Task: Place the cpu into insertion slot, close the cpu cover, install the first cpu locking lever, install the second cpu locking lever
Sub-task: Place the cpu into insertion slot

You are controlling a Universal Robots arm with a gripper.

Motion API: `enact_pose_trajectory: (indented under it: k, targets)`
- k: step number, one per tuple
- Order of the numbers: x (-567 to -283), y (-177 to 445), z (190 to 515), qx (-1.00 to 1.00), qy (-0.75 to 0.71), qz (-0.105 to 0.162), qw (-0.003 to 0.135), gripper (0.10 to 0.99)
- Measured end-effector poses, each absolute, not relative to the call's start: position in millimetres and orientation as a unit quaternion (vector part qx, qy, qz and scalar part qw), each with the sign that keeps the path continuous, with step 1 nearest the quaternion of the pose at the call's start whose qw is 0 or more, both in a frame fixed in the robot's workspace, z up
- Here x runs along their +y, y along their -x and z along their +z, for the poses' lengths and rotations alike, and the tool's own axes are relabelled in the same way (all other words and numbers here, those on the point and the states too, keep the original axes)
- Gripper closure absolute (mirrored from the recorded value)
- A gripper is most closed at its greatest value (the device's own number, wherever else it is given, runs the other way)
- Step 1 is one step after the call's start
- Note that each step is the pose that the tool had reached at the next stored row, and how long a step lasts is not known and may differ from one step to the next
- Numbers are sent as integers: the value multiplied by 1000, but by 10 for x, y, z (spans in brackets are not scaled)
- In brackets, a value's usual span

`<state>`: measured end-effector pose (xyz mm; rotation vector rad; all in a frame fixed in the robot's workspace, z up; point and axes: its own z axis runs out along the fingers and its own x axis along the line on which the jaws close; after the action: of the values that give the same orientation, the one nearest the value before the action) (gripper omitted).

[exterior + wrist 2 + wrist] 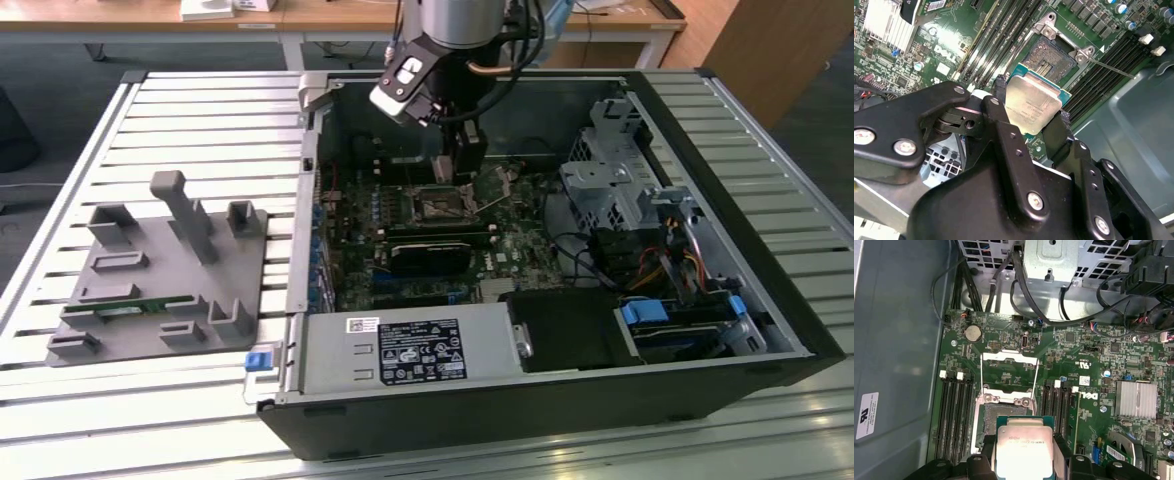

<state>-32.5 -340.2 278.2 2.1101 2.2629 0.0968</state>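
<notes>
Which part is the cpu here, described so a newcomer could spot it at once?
Inside the open computer case, find the green motherboard. Between its banks of long black memory slots sits the bare socket, and the gripper holds the cpu close by it. It is the small flat square with a smooth silvery top, unlike the dark socket.

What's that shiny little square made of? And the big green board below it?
The small square silvery-grey cpu looks metal-topped, probably matte brushed: it glints softly. The flat green motherboard seems glossy coated board, likely fibreglass or plastic, given its sheen.
</notes>
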Motion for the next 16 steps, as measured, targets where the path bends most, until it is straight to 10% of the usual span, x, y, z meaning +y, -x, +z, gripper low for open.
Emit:
enact_pose_trajectory:
  k: [16]
  targets:
    - [-3402,325,2720,731,-681,31,23,549]
